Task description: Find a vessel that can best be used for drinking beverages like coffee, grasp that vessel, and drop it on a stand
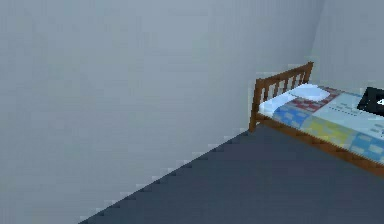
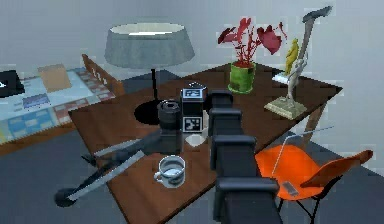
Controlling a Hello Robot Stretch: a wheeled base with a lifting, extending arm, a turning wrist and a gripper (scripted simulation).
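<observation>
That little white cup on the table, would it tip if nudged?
Probably not: the white cup looks low and wide, so it would likely slide on the table. It seems rigid, perhaps ceramic, so a drop might chip it.

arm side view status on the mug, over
End effector at brown wooden table edge, cannot tell if holding anything. Small white round mug stands on that table beside dark square arm. Orange chair close by arm.

Grey wall, dark floor, wooden bed, brown table.
</observation>
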